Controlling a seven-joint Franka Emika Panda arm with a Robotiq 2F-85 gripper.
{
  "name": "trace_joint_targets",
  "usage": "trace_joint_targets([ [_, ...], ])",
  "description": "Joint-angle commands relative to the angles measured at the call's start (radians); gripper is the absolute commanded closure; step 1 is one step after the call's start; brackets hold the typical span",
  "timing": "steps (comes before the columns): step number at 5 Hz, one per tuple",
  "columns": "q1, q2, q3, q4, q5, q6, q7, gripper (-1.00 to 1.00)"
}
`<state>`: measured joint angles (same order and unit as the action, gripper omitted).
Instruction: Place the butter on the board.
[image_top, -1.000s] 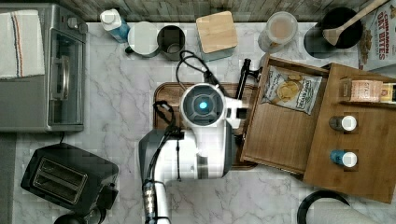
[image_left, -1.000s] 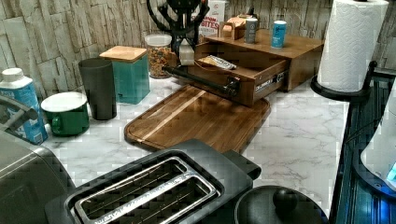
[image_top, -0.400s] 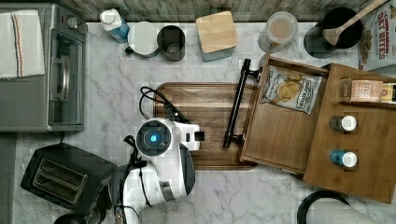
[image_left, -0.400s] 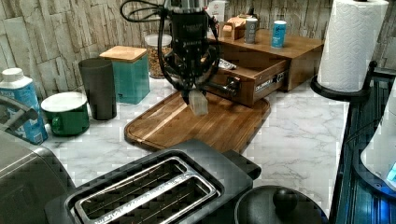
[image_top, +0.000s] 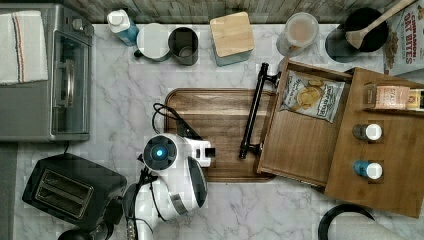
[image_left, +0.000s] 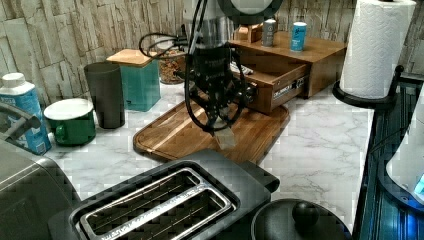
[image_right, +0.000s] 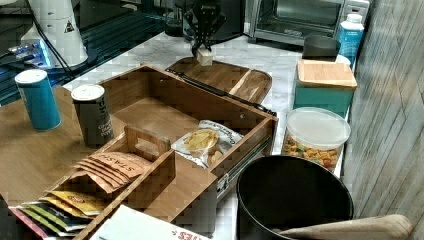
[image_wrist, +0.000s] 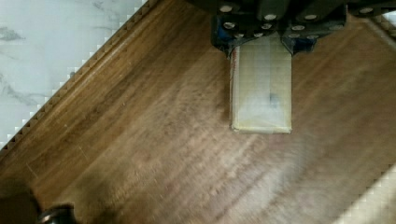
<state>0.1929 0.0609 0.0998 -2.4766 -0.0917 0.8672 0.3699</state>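
The pincer (image_wrist: 261, 44) is closed on the butter (image_wrist: 261, 88), its two pads clamping the top end of the pale wrapped block so that the rest hangs straight down below them. In the left view the butter (image_left: 225, 138) dangles just above the board (image_left: 170, 137), near the board's edge that faces the toaster (image_left: 165, 205); whether its lower end already touches the wood cannot be told. The right view shows the same block (image_right: 204, 56) held over the far part of the board (image_right: 240, 80).

Beyond the pincer, across the board, stands the open drawer (image_top: 300, 145) with its black bar handle (image_top: 252, 110) overhanging the board's edge, a chip bag (image_top: 312, 97) lying inside. Farther off on the tabletop (image_top: 125, 100), past the board's other long side, are a dark cup (image_left: 106, 94) and a teal box with a pale lid (image_left: 137, 75).

The carry looks done and the placing step is in hand. The next move calls for a short straight descent until the block rests on the wood, then releasing it and lifting clear without tipping it. Staying inside the raised rim matters, since the drop point is close to the edge.
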Motion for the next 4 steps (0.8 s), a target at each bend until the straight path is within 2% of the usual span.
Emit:
trace_joint_targets([
  [1, 0.001, 0.004, 0.021, 0.049, 0.134, 0.118, -0.024, 1.0],
  [2, 0.005, 0.015, 0.017, 0.057, 0.137, 0.112, -0.013, -1.0],
  [3, 0.004, 0.039, 0.007, 0.08, 0.088, 0.076, 0.018, -1.0],
  [4, -0.005, 0.049, 0.0, 0.107, 0.106, 0.012, -0.004, -1.0],
])
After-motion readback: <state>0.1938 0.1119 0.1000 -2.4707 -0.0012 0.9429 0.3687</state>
